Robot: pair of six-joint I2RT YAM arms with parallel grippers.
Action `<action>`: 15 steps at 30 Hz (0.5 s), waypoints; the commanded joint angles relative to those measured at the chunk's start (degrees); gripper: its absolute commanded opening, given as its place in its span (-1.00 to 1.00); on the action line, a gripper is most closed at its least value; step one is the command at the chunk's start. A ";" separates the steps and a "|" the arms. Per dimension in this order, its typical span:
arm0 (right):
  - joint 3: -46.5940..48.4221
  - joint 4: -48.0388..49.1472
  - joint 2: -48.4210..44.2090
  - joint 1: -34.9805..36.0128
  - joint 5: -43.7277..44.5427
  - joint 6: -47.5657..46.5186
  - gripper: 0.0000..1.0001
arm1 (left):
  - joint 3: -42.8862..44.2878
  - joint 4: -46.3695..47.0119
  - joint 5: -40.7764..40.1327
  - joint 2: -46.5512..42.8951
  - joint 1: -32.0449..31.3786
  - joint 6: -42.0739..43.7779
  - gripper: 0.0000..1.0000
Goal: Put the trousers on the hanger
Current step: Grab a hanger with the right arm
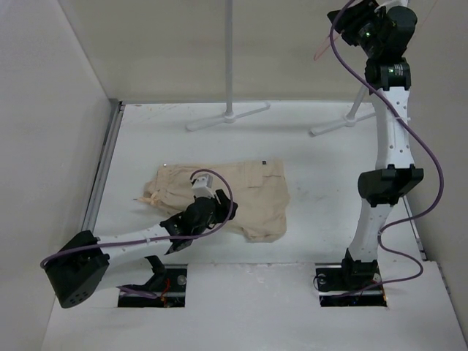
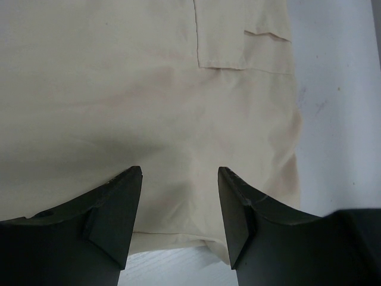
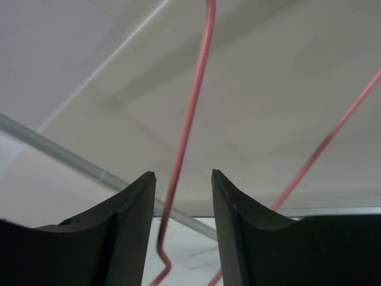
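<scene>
Since the pink hanger (image 3: 190, 113) is straddled, not clamped, by the parted right gripper (image 3: 183, 174), a grasp is judged pending; the beige trousers (image 1: 219, 194) are spread flat on the table (image 1: 329, 212) beneath the open left gripper (image 2: 180, 173), for pinching.

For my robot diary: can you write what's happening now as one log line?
left pincer: open, above trousers | right pincer: open, raised, jaws around hanger, not gripping | trousers: lying on table
</scene>
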 commanded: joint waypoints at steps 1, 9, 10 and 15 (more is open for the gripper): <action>2.27 9.32 -1.16 0.30 -4.35 2.80 -0.22 | 0.02 2.88 -0.24 0.45 -0.86 0.56 0.03; -0.28 16.44 -5.90 0.30 -6.38 2.97 -0.70 | -0.16 2.80 -0.41 -0.08 -0.95 0.21 0.03; -0.98 17.15 -6.87 0.30 -6.64 3.15 -0.72 | -0.16 2.71 -0.41 -0.16 -1.03 0.21 0.03; -11.24 21.45 -13.80 0.30 -7.96 3.24 -0.74 | -0.42 2.53 -0.41 -1.13 -0.95 -0.05 0.03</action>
